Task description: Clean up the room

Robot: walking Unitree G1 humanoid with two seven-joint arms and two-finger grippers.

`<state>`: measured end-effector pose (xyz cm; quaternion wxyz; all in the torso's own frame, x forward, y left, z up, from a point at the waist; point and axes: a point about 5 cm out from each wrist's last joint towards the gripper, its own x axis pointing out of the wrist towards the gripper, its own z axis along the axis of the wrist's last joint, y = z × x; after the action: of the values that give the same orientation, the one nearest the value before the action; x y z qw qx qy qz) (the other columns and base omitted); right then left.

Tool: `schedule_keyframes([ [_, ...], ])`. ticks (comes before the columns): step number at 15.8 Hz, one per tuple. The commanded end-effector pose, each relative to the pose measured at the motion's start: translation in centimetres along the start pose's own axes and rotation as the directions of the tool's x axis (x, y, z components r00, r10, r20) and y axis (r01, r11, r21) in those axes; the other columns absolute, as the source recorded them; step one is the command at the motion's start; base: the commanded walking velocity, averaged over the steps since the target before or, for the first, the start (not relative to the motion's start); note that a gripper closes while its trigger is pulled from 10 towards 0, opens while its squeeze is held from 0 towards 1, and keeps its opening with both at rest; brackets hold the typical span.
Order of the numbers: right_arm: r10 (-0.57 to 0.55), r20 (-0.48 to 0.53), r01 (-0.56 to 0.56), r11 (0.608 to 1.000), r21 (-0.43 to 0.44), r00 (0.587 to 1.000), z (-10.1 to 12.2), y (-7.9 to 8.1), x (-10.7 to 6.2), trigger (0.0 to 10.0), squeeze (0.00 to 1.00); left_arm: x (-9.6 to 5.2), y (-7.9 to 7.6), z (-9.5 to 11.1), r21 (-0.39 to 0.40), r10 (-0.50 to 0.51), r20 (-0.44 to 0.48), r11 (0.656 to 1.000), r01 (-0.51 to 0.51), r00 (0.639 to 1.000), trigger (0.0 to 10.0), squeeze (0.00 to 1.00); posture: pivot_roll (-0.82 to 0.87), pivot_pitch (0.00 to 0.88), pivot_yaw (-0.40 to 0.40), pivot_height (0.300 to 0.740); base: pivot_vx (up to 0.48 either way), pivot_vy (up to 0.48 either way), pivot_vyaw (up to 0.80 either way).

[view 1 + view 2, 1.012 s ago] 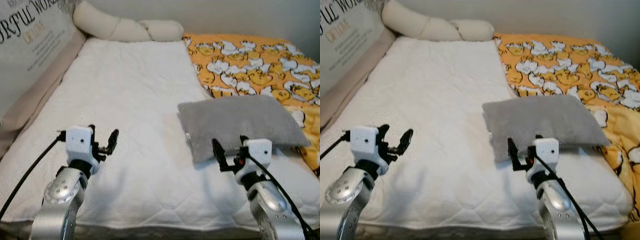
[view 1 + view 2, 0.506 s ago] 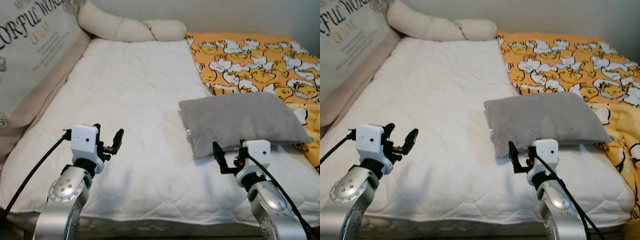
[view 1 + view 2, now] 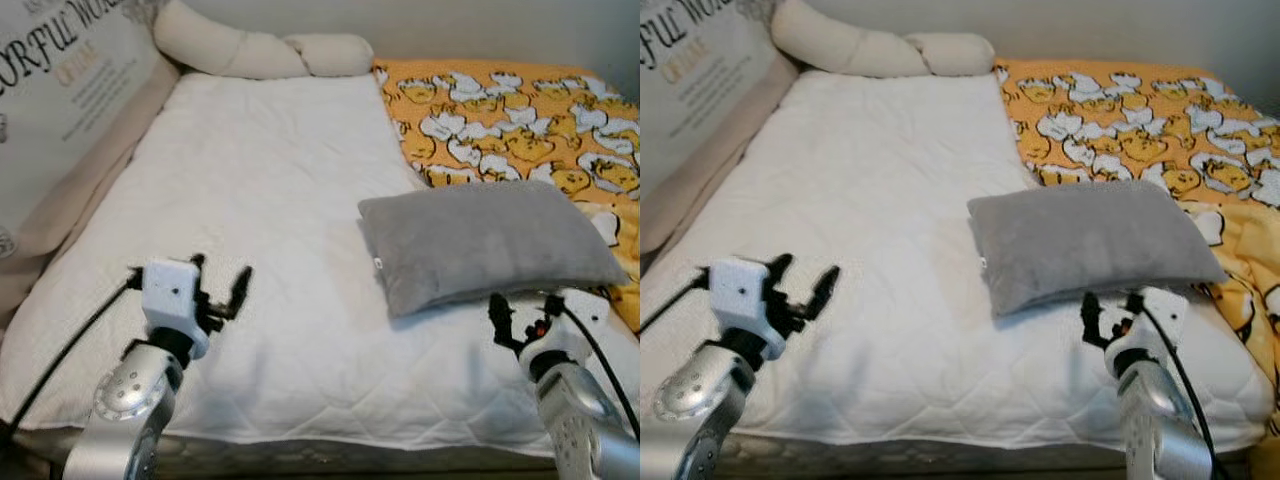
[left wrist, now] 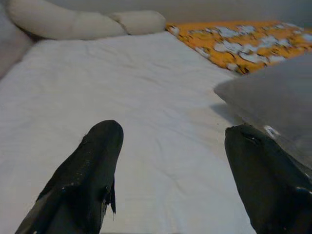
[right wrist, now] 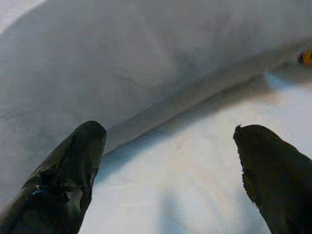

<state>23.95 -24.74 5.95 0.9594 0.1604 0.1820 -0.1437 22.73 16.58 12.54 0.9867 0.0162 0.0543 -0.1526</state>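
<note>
Right tool (image 3: 520,318) spread beside grey pillow (image 3: 490,243); left tool (image 3: 222,291) (spread) over mattress (image 3: 270,200).

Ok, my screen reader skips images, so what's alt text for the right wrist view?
The right gripper, fingers apart, hovers over the white mattress facing the near edge of a grey pillow.
</note>
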Motion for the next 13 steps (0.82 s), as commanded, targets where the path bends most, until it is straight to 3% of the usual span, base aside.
schedule_keyframes([
  [1, -0.030, 0.031, 0.025, 0.991, 0.130, 0.999, 0.7, -0.6, 1.3, 10.0, 1.00, 0.8, -1.4, 0.9, -0.002, -0.147, 0.053, 0.989, 0.148, 0.988, 10.0, 0.00, 0.07, 0.000, -0.008, 0.740, 0.000, 0.000, 0.00],
  [2, -0.050, 0.036, 0.040, 0.972, 0.232, 0.998, 1.1, -0.8, 2.3, 10.0, 1.00, 1.3, -2.3, 1.0, -0.023, -0.249, 0.035, 0.968, 0.250, 0.968, 10.0, 0.00, 0.08, 0.000, -0.003, 0.740, 0.000, 0.000, 0.00],
  [3, -0.053, 0.037, 0.040, 0.956, 0.291, 0.998, 1.4, -0.9, 3.5, 10.0, 1.00, 1.5, -3.3, 0.5, -0.001, -0.380, -0.030, 0.925, 0.380, 0.924, 10.0, 0.00, 0.08, 0.000, 0.000, 0.740, 0.000, 0.000, 0.00],
  [4, -0.053, 0.030, 0.041, 0.951, 0.308, 0.998, 1.6, -1.0, 4.5, 10.0, 1.00, 1.8, -3.8, 0.1, 0.031, -0.447, -0.076, 0.893, 0.450, 0.891, 10.0, 0.00, 0.08, 0.000, 0.012, 0.740, 0.000, 0.000, 0.00],
  [7, -0.073, 0.006, 0.067, 0.939, 0.338, 0.997, 2.3, -0.9, 6.7, 10.0, 1.00, 3.2, -3.6, 0.5, 0.053, -0.478, -0.063, 0.875, 0.481, 0.876, 10.0, 0.00, 0.08, 0.000, 0.040, 0.740, 0.000, 0.000, 0.00],
  [8, -0.113, -0.011, 0.108, 0.916, 0.387, 0.994, 2.8, -1.0, 7.3, 10.0, 0.80, 3.5, -3.7, 0.8, 0.067, -0.500, -0.063, 0.861, 0.504, 0.864, 10.0, 0.00, 0.08, 0.000, 0.055, 0.740, 0.000, 0.000, 0.00],
  [9, -0.135, -0.024, 0.133, 0.896, 0.424, 0.990, 3.1, -1.0, 7.6, 10.0, 0.22, 3.7, -3.8, 0.9, 0.081, -0.516, -0.068, 0.850, 0.521, 0.854, 10.0, 0.00, 0.09, 0.000, 0.065, 0.740, 0.000, 0.000, 0.00],
  [10, -0.108, -0.019, 0.104, 0.875, 0.472, 0.994, 3.6, -0.6, 8.0, 10.0, 0.00, 3.7, -3.8, 1.1, 0.085, -0.526, -0.068, 0.844, 0.530, 0.848, 10.0, 0.00, 0.10, 0.000, 0.069, 0.740, 0.000, 0.000, 0.00],
  [11, -0.072, 0.007, 0.058, 0.842, 0.537, 0.997, 4.3, -0.2, 8.3, 10.0, 0.00, 3.6, -3.8, 1.2, 0.088, -0.532, -0.066, 0.839, 0.536, 0.844, 10.0, 0.00, 0.13, 0.000, 0.071, 0.740, 0.000, 0.000, 0.00],
  [13, -0.050, 0.026, 0.026, 0.812, 0.583, 0.998, 4.9, 0.3, 8.5, 10.0, 0.00, 3.5, -3.8, 1.3, 0.088, -0.539, -0.068, 0.835, 0.543, 0.840, 10.0, 0.00, 0.15, 0.000, 0.070, 0.740, 0.000, 0.000, 0.00],
])
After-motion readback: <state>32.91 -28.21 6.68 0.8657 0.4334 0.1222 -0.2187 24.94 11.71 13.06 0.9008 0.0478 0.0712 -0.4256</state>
